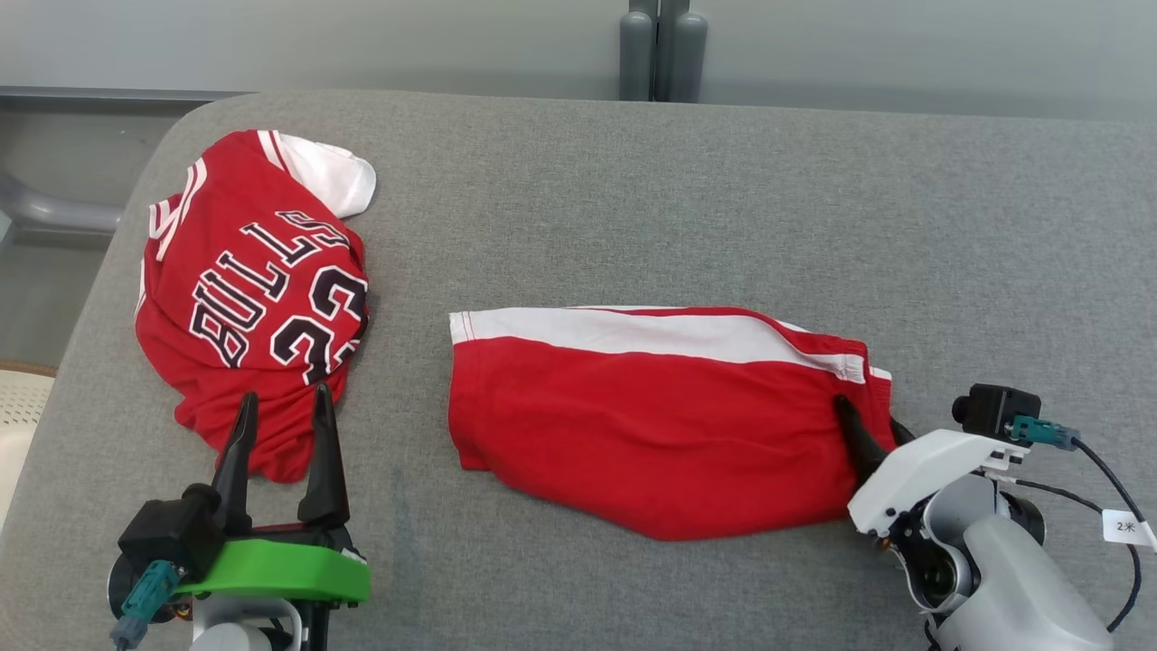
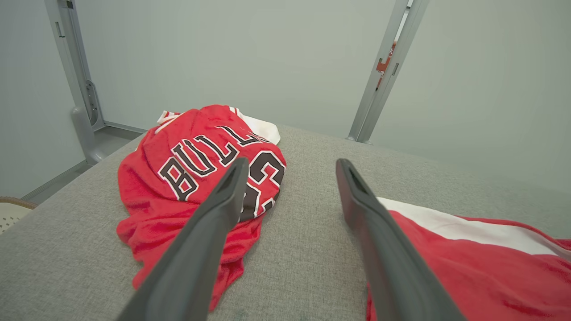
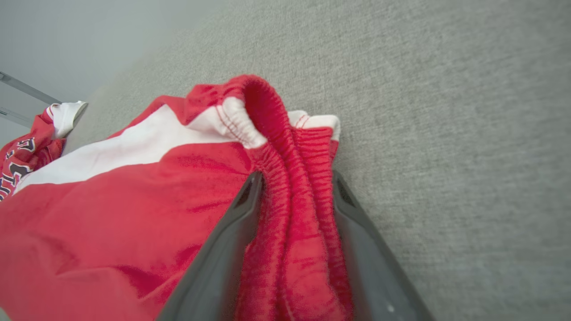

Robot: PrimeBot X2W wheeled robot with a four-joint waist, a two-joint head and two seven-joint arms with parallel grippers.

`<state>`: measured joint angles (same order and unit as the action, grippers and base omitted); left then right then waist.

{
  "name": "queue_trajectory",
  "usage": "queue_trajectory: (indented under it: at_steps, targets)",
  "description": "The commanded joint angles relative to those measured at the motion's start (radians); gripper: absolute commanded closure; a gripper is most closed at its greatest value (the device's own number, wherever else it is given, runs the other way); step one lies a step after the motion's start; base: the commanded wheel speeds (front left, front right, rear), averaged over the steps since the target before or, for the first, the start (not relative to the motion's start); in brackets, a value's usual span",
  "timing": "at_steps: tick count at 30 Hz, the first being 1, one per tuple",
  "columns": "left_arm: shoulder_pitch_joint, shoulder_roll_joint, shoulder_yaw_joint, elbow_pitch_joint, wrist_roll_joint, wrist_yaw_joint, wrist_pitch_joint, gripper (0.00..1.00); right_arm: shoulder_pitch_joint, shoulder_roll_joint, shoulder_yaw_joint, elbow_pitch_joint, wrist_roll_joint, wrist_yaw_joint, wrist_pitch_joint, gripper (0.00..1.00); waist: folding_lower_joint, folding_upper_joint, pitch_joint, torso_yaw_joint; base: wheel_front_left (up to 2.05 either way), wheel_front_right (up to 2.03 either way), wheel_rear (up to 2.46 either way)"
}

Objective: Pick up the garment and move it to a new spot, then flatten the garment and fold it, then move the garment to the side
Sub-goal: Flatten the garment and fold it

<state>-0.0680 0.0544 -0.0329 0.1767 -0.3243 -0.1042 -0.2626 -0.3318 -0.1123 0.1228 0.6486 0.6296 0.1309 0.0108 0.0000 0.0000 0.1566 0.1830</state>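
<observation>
The right gripper (image 3: 296, 176) is closing on the elastic waistband of the red shorts with a white side stripe (image 1: 651, 425), which lie mid grey fabric tabletop (image 1: 633, 199). The left gripper (image 1: 285, 395), fingers apart, is at the near edge of a crumpled red jersey (image 1: 244, 289) lettered "BULLS". A white cable tag (image 1: 1125, 526) reads "2米".

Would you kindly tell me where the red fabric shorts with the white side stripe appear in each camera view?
Head view: the red fabric shorts lie centre-right on the grey padded surface.
Left wrist view: lower right corner.
Right wrist view: left and centre, waistband between the right end effector's open fingers.
Shared landmark: the crumpled red Bulls jersey, left of the shorts in every view.
</observation>
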Motion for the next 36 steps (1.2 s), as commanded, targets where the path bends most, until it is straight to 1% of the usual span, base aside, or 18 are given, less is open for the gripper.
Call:
queue_trajectory:
  at_steps: [1,4,8,12,15,17,19,21,24,27,29,32,36]
  targets:
    - [-0.015,-0.001,0.006,0.004,0.005,-0.002,-0.003,0.00,0.000,0.013,0.020,0.020,0.021,0.000,0.003,1.00,0.0000,0.0000,0.000,0.000,0.00,0.00,0.00]
    - [-0.015,-0.001,0.015,0.005,0.010,-0.006,-0.003,0.00,-0.022,-0.002,0.035,0.016,0.044,0.000,-0.015,1.00,0.0000,0.0000,-0.003,-0.007,0.00,0.00,0.00]
    - [-0.006,-0.002,0.020,0.004,0.017,-0.009,-0.003,0.00,-0.038,-0.038,0.048,-0.012,0.087,0.000,-0.024,1.00,0.0000,0.0000,-0.011,-0.036,0.00,0.00,0.00]
    - [0.000,-0.002,0.022,0.002,0.015,-0.009,-0.003,0.00,-0.043,-0.117,0.047,-0.058,0.108,0.000,0.001,1.00,0.0000,0.0000,-0.016,-0.084,0.00,0.00,0.00]
    - [0.002,-0.002,0.022,0.000,0.017,-0.010,-0.003,0.00,-0.043,-0.191,0.015,-0.091,0.110,0.000,0.021,1.00,0.0000,0.0000,-0.019,-0.121,0.00,0.00,0.00]
    - [0.001,-0.002,0.021,-0.002,0.018,-0.011,-0.003,0.00,-0.039,-0.242,-0.015,-0.108,0.089,0.000,0.035,1.00,0.0000,0.0000,-0.021,-0.141,0.00,0.00,0.00]
    - [-0.002,-0.003,0.020,-0.002,0.018,-0.011,-0.003,0.00,-0.032,-0.271,-0.040,-0.133,0.075,0.000,0.056,1.00,0.0000,0.0000,-0.023,-0.156,0.00,0.00,0.00]
    - [-0.002,-0.003,0.019,-0.001,0.019,-0.011,-0.003,0.00,-0.021,-0.279,-0.055,-0.175,0.066,0.000,0.089,1.00,0.0000,0.0000,-0.026,-0.166,0.00,0.00,0.00]
    - [0.000,-0.003,0.017,-0.001,0.018,-0.012,-0.003,0.00,0.000,-0.259,-0.070,-0.275,0.108,0.000,0.138,1.00,0.0000,0.0000,-0.029,-0.173,0.00,0.00,0.00]
    - [0.003,-0.003,0.013,0.005,0.014,-0.013,-0.003,0.00,0.030,-0.208,-0.069,-0.380,0.154,0.000,0.189,1.00,0.0000,0.0000,-0.035,-0.171,0.00,0.00,0.00]
    - [0.002,-0.003,0.010,0.007,0.012,-0.014,-0.003,0.00,0.039,-0.168,-0.069,-0.427,0.178,0.000,0.213,1.00,0.0000,0.0000,-0.037,-0.164,0.00,0.00,0.00]
    - [-0.004,-0.003,0.005,0.007,0.013,-0.014,-0.003,0.00,0.041,-0.092,-0.075,-0.455,0.213,0.000,0.232,1.00,0.0000,0.0000,-0.040,-0.146,0.00,0.00,0.00]
    - [-0.013,-0.003,-0.007,0.013,0.006,-0.012,-0.003,0.00,0.022,0.007,-0.093,-0.421,0.232,0.000,0.222,1.00,0.0000,0.0000,-0.038,-0.104,0.00,0.00,0.00]
